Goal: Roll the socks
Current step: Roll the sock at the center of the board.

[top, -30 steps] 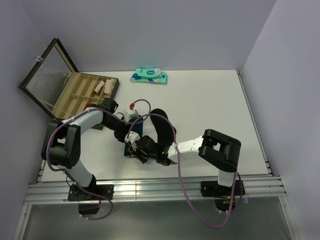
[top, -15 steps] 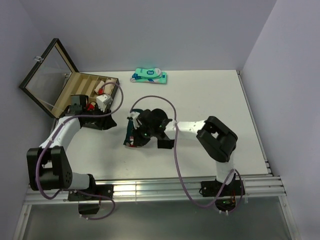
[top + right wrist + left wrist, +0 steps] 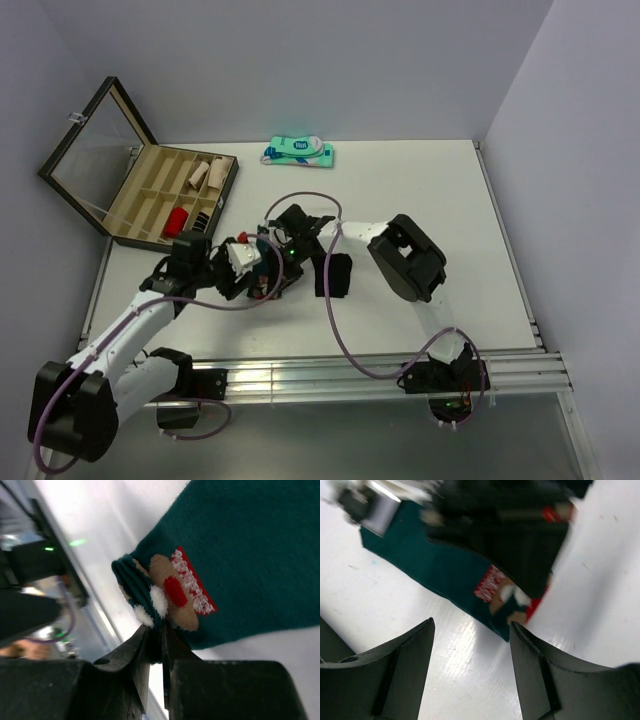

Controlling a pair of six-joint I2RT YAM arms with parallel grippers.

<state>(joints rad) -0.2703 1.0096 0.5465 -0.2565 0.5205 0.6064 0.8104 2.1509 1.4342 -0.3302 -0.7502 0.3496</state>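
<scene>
While the right gripper pinches the toe of the dark green sock lying on the table, the left gripper hovers over it, jaws spread; the black sock lies just beside.

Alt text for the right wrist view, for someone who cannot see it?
The right gripper is pinched shut on the toe edge of the dark green sock, right beside its red-brown cartoon figure. The sock lies on a white table; blurred robot parts fill the left edge.
</scene>
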